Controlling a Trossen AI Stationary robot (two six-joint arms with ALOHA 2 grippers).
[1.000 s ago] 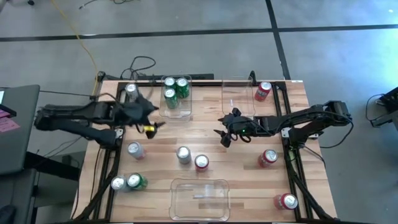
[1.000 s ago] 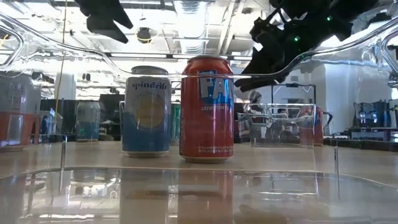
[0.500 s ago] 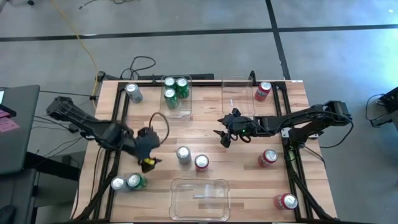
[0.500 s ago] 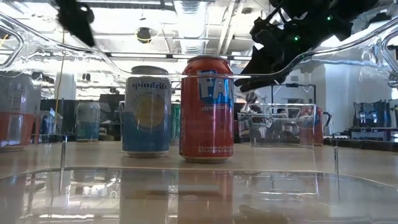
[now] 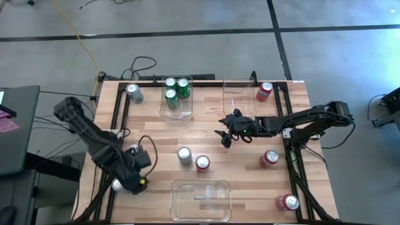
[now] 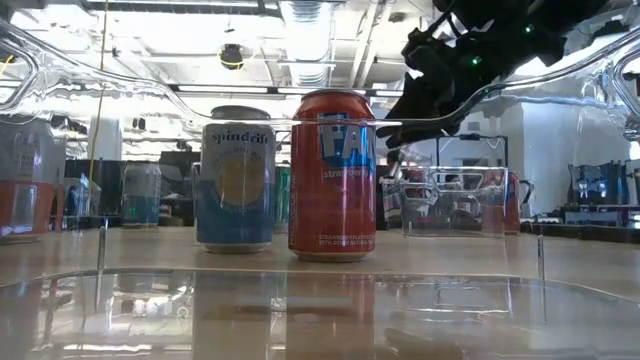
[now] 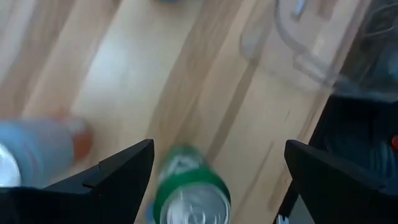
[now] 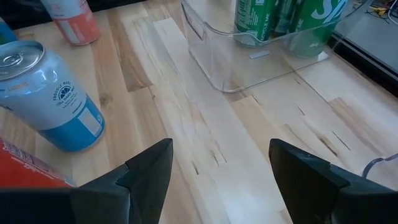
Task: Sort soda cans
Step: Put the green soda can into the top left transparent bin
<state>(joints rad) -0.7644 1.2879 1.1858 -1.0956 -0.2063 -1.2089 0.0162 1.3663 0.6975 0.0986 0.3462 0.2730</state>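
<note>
My left gripper [image 5: 132,182] is open over the table's near left corner. In the left wrist view [image 7: 217,180] its fingers stand on either side of an upright green can [image 7: 191,190] without touching it. A silver can [image 7: 31,155] stands right beside that one. My right gripper [image 5: 226,134] hangs open above the table's middle, also seen in the low view [image 6: 440,70]. A silver can [image 5: 184,155] and a red can [image 5: 202,163] stand upright near it. Three green cans [image 5: 175,90] stand in the far left bin.
Loose cans stand about: silver ones [image 5: 132,92] [image 5: 117,184], red ones [image 5: 269,158] [image 5: 288,202] [image 5: 264,92]. A clear bin [image 5: 240,106] sits at the far edge, and another [image 5: 200,200] at the near edge. A silver can and a red can stand between the bins.
My left arm has swung from the far left part of the table toward the near left corner and dropped over the green can there, passing the silver can at the left side. Its gripper stays open. The cans have not moved.
</note>
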